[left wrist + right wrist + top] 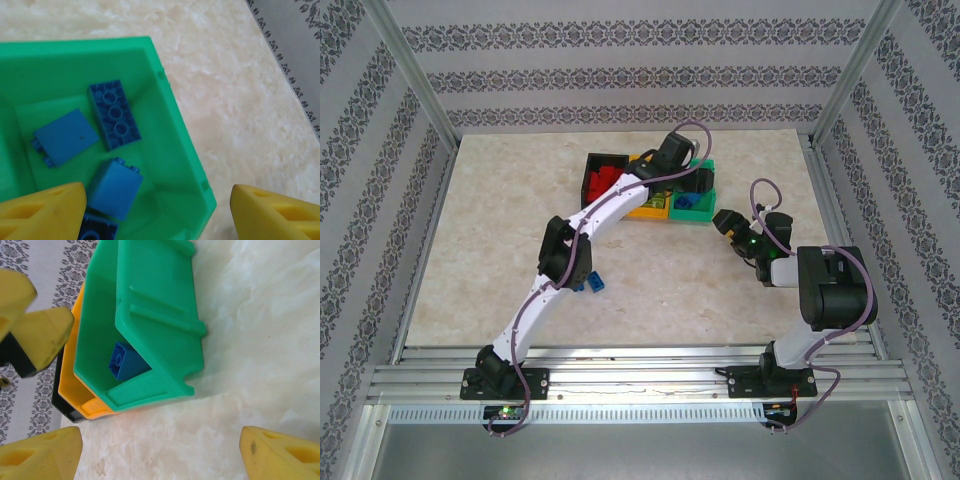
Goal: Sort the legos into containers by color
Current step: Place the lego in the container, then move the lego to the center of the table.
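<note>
While the left gripper (156,200) hangs spread and empty above the green bin (165,90), blue legos (114,115) lie inside it at frame left. The right gripper (160,440), likewise spread and empty, faces that bin from outside. Two stray blue legos sit on the table (500,230), left of centre.

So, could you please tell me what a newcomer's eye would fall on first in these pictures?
The row of three bins at the far middle of the table stands out, with the left hand open above the green bin, where blue bricks lie. Two blue bricks sit on the table beside the left arm's elbow.
</note>
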Motion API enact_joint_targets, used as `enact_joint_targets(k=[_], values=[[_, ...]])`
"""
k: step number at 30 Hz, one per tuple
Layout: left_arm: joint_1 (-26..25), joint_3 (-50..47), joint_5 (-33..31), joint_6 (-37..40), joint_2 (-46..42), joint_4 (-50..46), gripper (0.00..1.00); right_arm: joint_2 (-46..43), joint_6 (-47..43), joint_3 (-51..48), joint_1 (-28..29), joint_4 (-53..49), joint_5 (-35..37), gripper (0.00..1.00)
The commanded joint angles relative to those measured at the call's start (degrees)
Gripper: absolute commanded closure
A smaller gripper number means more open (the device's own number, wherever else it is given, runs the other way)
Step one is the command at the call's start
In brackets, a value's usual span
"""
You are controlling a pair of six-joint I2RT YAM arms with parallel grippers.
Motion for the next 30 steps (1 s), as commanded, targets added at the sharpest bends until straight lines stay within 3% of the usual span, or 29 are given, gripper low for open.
enact_joint_targets(k=[1,8,17,30], values=[[-0.45,-7.39,0.79,2.64,-9.59,1.01,0.24,-0.13,-0.04,-0.43,-0.53,1.86,-1.36,0.17],[-0.55,-35.91,-0.58,1.20,-25.64,13.76,0.23,-1.46,-1.10,-0.56,-0.44,0.72,-0.99,0.17],[-0.19,-62.80,-2.84,-2.01,-41.00,19.61,0.22,-1.71,-1.30,0.10,0.41,-0.57,-1.37,0.18],[0.26,-86.27,-9.61,-5.97,-57.99,5.63,0.19,-4.77,-3.81,-0.42,2.63,-2.36,1.03,0.17]])
